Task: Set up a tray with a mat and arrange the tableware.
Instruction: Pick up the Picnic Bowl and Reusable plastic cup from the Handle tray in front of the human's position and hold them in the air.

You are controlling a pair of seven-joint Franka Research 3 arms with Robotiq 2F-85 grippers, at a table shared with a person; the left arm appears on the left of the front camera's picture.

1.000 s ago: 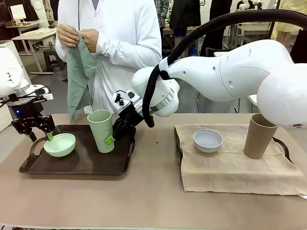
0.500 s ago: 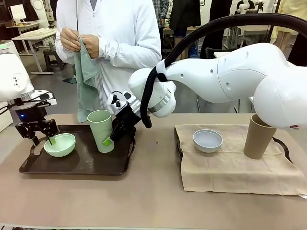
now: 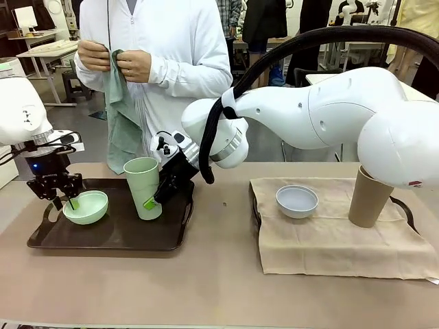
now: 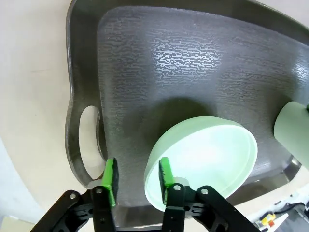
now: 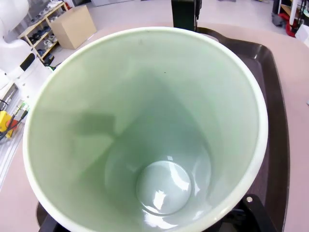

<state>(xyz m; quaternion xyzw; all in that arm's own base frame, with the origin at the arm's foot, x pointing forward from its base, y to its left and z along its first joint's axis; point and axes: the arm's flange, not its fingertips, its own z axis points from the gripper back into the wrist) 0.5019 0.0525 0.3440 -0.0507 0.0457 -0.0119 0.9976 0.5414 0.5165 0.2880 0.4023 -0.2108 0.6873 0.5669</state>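
Since the earlier frames both grippers have begun closing: in the front view the left gripper (image 3: pixel 68 201) straddles the mint bowl's rim and the right gripper (image 3: pixel 152 201) grips the mint cup (image 3: pixel 143 186) on the dark tray (image 3: pixel 123 233) at lower left, probably to free it for the green cloth (image 3: pixel 118 123) in the person's hands (image 3: pixel 134 65).

Left wrist view: the fingers straddle the bowl's rim, one pad (image 4: pixel 164 173) inside.

Right wrist view: the cup's mouth looms, evidently clamped.
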